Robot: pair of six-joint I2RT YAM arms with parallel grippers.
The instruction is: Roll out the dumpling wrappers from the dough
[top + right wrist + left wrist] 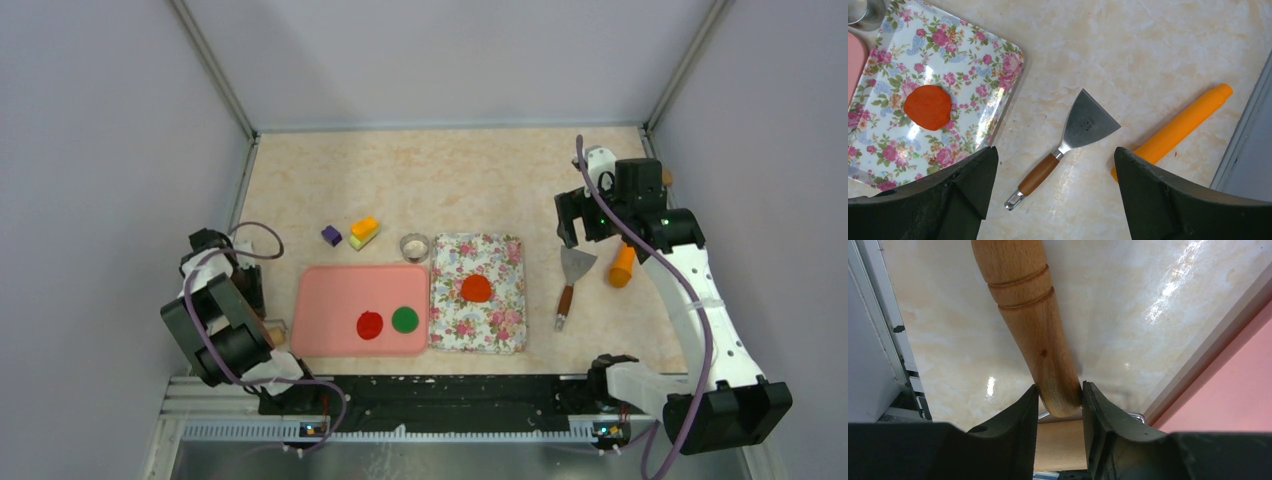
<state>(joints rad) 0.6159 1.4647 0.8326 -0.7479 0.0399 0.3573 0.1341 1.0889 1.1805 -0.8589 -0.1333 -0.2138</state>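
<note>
Beige marble tabletop, and at far left the left gripper (1058,399) is clamped on the pin (1023,305), low beside the pink tray (330,285). A red wrapper (369,325) and a green wrapper (404,319) lie on that tray. Next over, the dough (476,288) sits flattish on the floral tray (500,325). Above the scraper (1088,122) the right gripper (1054,167) hovers, fingers wide apart. Fetching step, I'd say: next the pin must lift and cross to the dough.

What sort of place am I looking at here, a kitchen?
Probably a robot test booth staged as a toy kitchen. Plain grey walls box in a table with two robot arms at its edge; the left fingers grip a wooden rolling pin, and clay dough sits on a floral tray.
</note>
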